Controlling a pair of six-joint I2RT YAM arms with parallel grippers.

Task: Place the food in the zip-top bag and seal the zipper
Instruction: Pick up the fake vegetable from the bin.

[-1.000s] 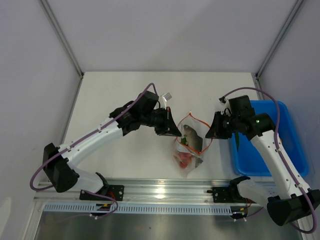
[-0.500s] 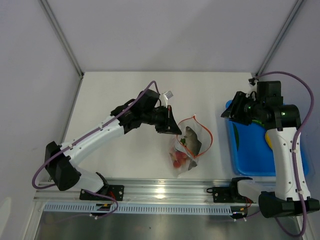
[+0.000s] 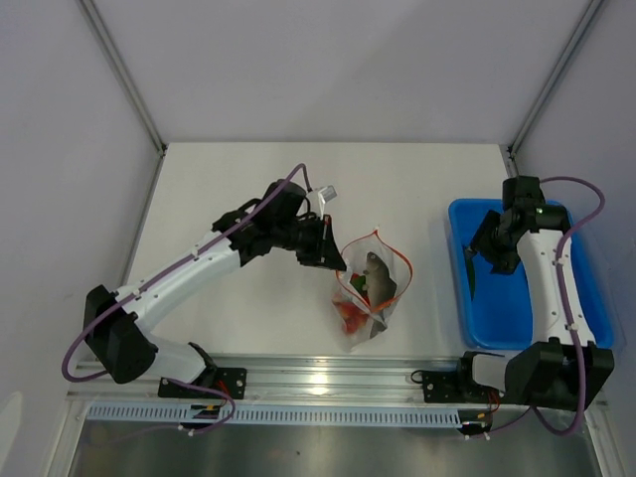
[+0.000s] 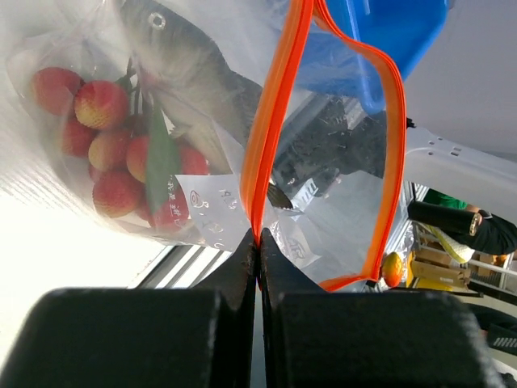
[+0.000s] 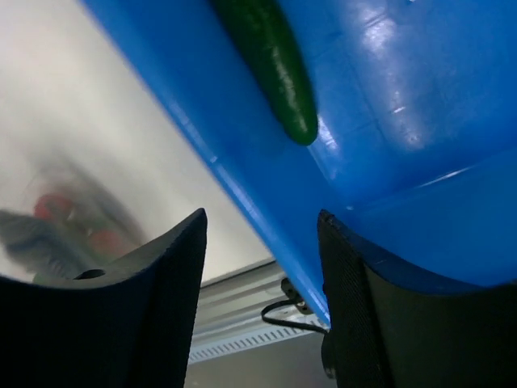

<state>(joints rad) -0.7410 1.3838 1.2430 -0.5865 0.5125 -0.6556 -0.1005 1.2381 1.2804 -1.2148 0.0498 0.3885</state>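
Your left tool (image 4: 257, 242) pinches the zipper (image 4: 268, 145); your right tool (image 5: 260, 226), spread, apparently hovers, pepper (image 5: 271, 56) at 12 o'clock.

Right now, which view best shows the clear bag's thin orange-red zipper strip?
Left wrist: the thin orange-red zipper strip fills the frame, open in a loop, pinched by the left gripper. Top external shows only a small orange outline; right wrist shows none.
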